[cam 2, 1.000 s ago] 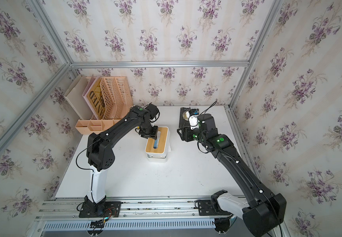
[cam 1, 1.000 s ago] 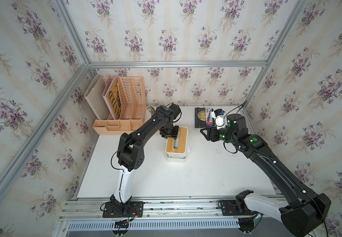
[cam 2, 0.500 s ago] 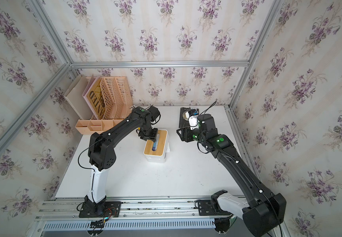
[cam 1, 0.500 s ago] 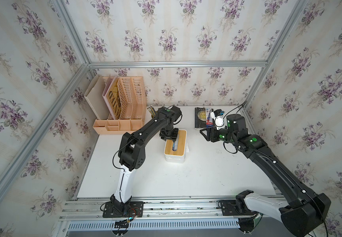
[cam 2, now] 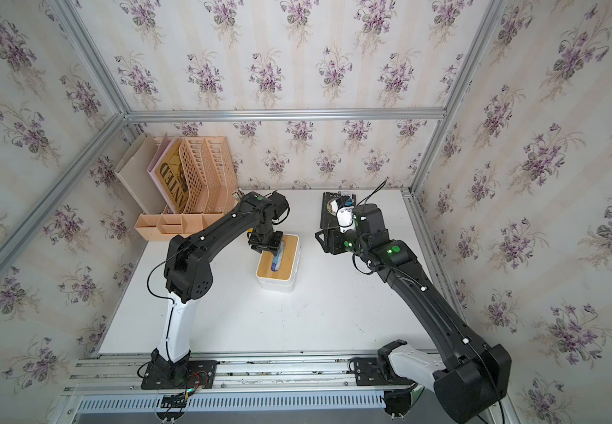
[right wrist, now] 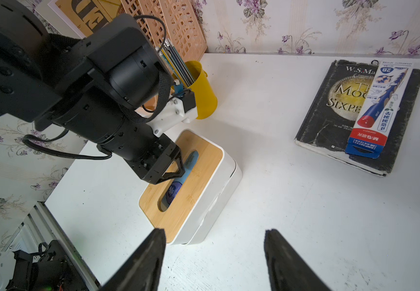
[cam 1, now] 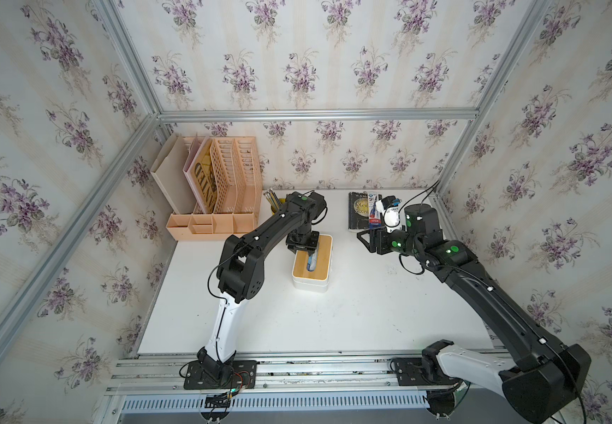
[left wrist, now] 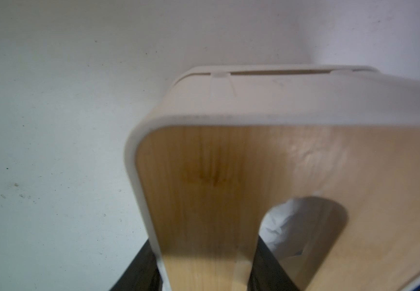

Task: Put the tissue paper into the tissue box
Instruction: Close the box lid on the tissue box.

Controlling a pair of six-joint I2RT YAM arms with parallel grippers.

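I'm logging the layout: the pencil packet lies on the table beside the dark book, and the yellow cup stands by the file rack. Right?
Not quite. The pencil packet lies on top of the dark book, not beside it, as the right wrist view shows. The yellow cup does stand by the file rack.

**Lidded tissue box [cam 1: 310, 285] holds the tissue paper [right wrist: 175, 189]**

The white rounded tub, its bamboo lid on, stands upright mid-table [cam 1: 333, 323]. Through the lid's oblong slot show the pack's blue wrap, dark round logo and crumpled white tissue.
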